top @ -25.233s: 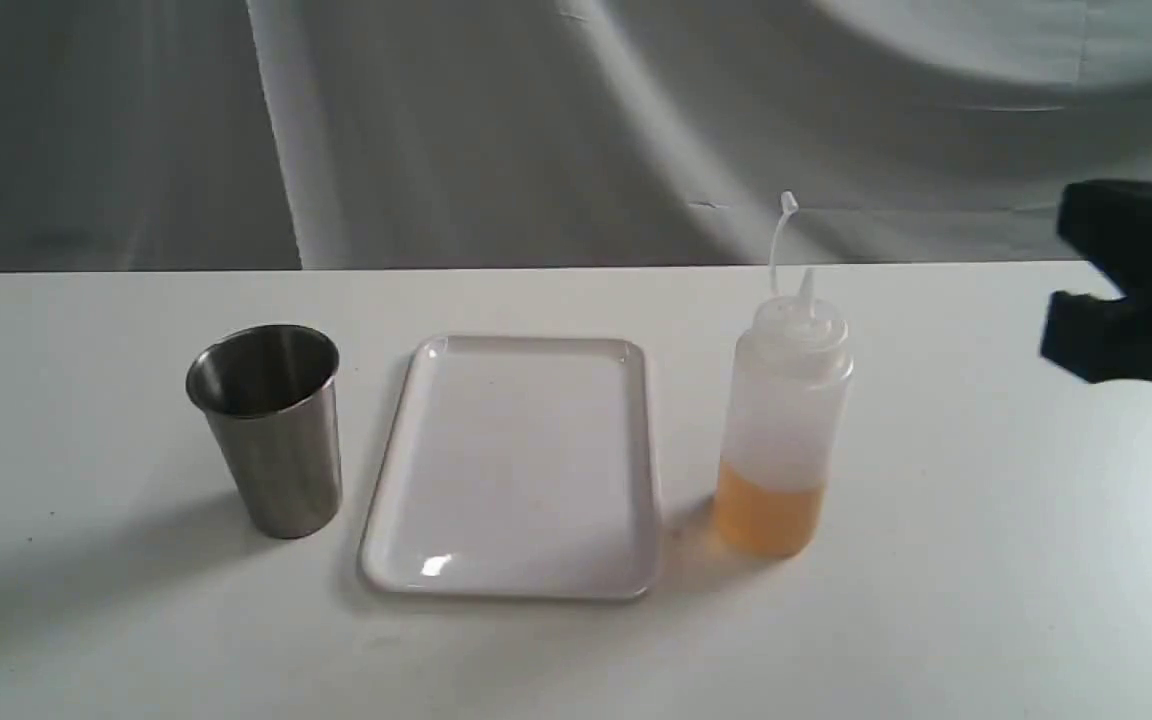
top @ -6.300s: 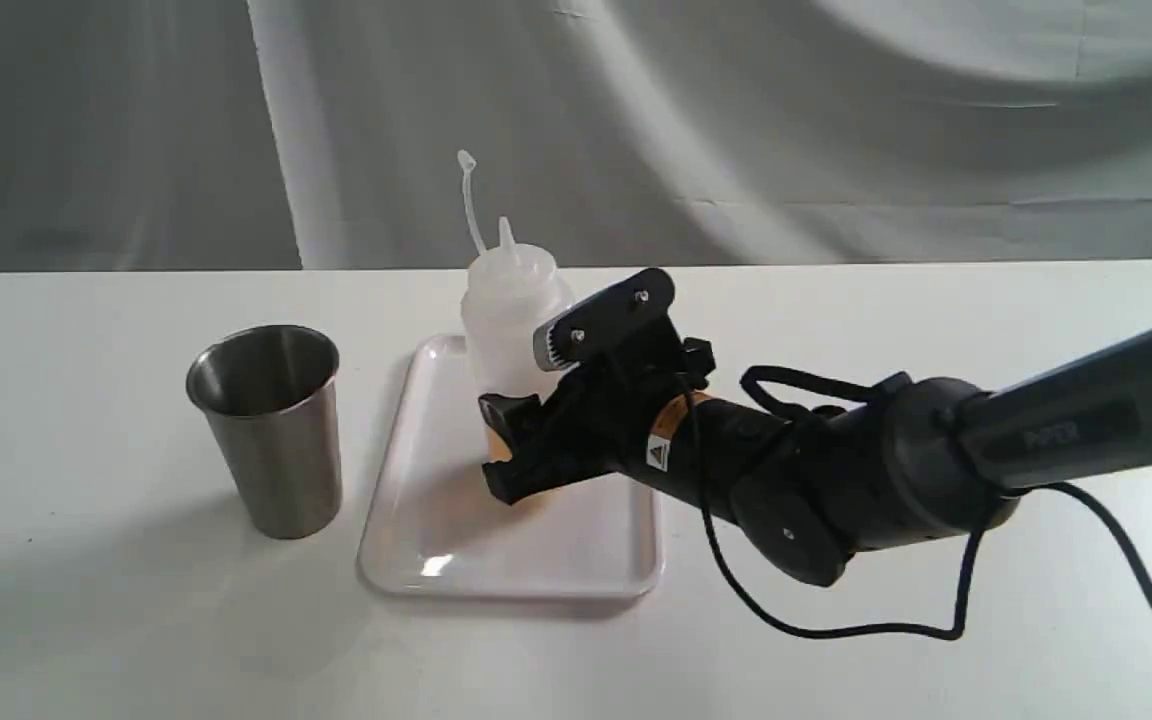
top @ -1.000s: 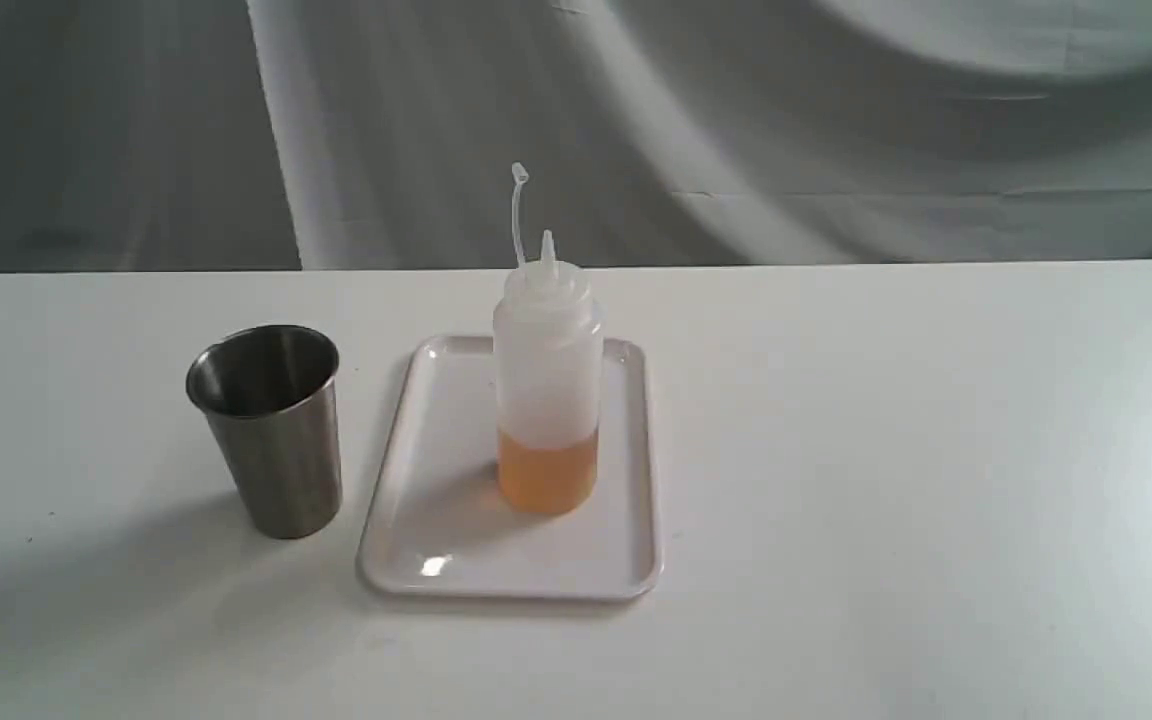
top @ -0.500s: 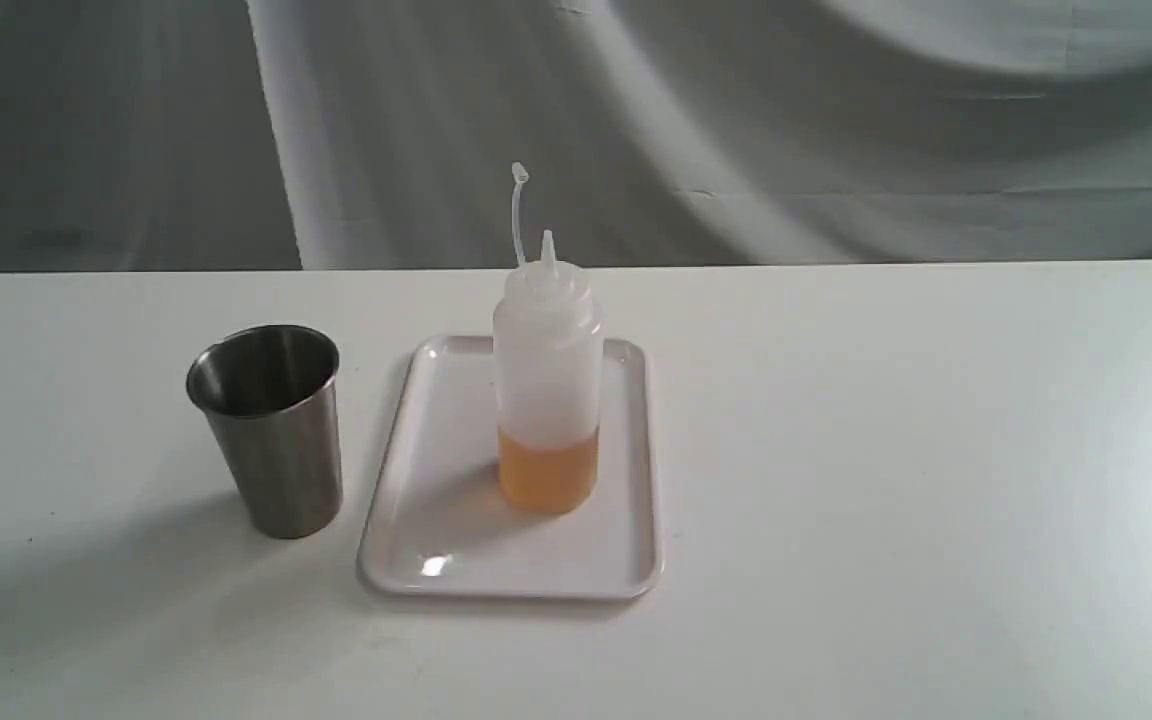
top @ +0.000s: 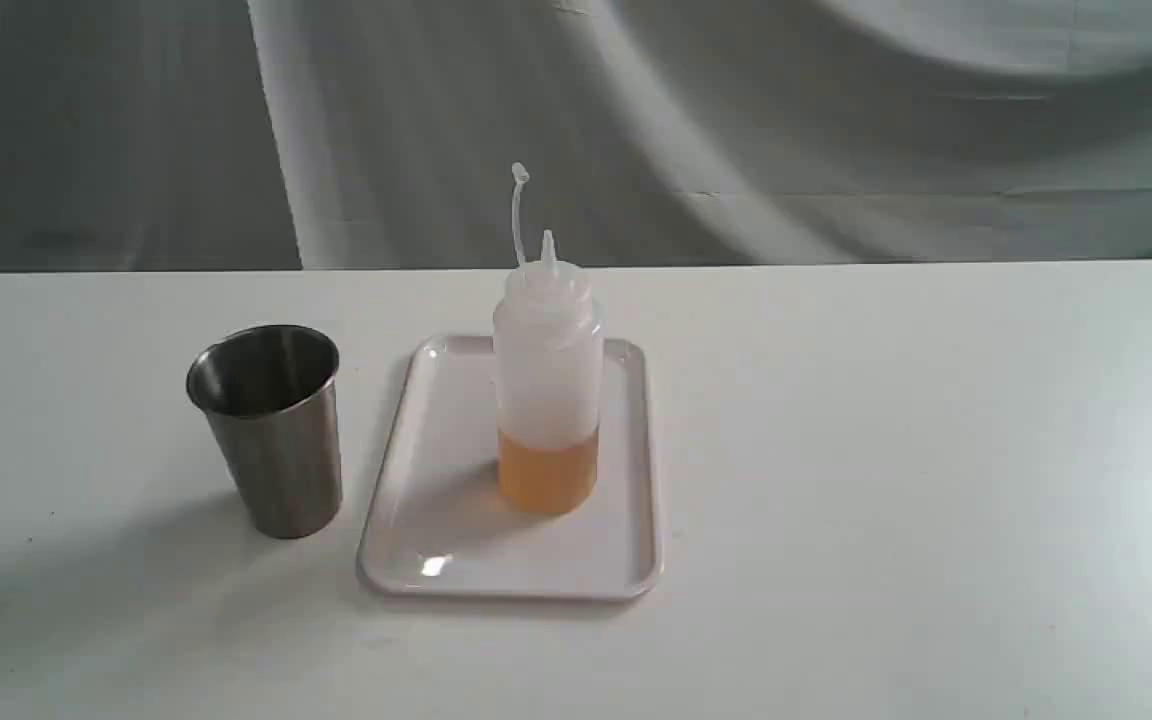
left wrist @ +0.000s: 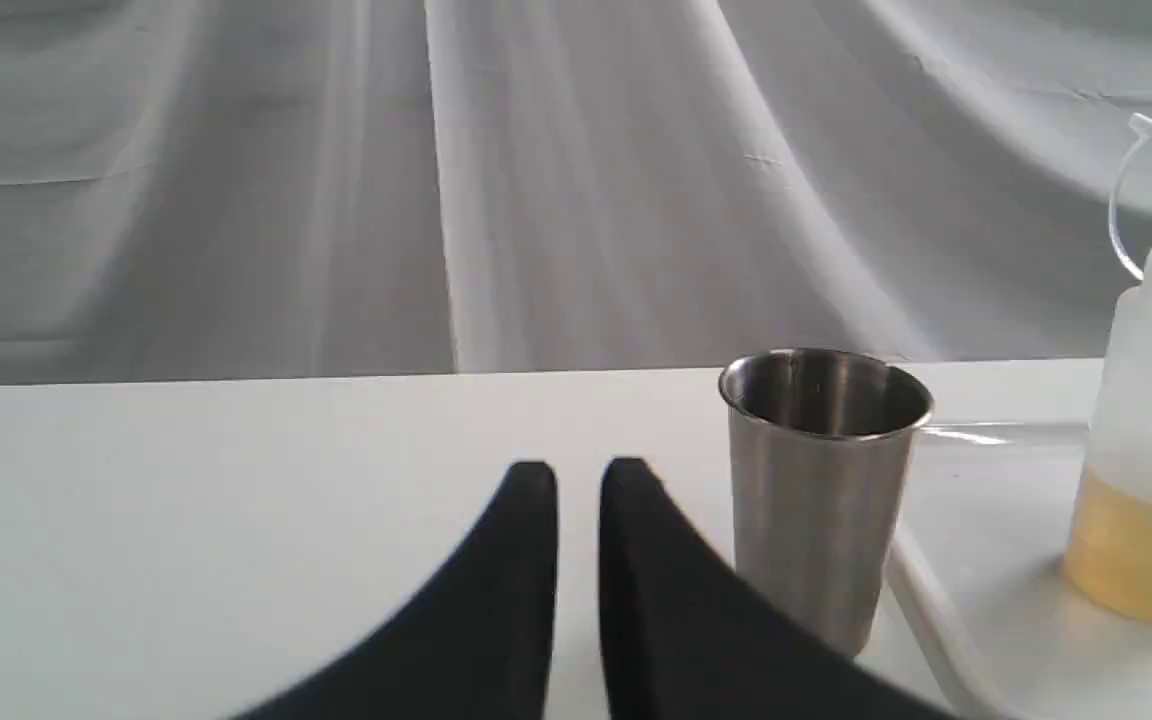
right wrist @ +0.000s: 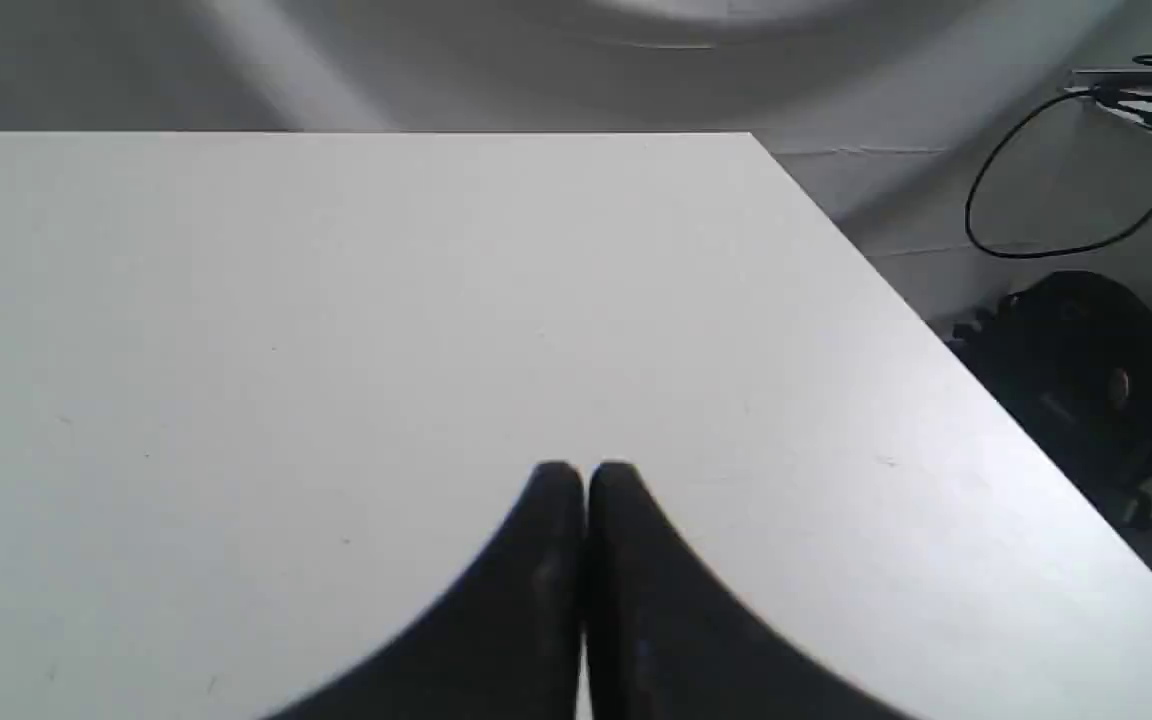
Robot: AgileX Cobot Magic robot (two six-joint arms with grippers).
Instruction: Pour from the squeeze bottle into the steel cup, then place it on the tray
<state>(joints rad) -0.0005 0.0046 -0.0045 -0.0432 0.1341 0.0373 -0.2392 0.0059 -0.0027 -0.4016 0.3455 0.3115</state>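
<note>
The translucent whitish plastic squeeze bottle [top: 547, 390], amber liquid [top: 547, 480] in its bottom, is standing upright on the flat white glossy rectangular tray [top: 436, 560]. The brushed grey steel cup [top: 271, 430] is sitting on the counter [top: 886, 450] just beside the tray. The left jaws are hovering near the cup, almost together, empty; the right jaws are pressing together.

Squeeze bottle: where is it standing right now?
In the exterior view the squeeze bottle stands upright on the white tray, slightly right of its middle; the steel cup stands on the table left of the tray.
</note>
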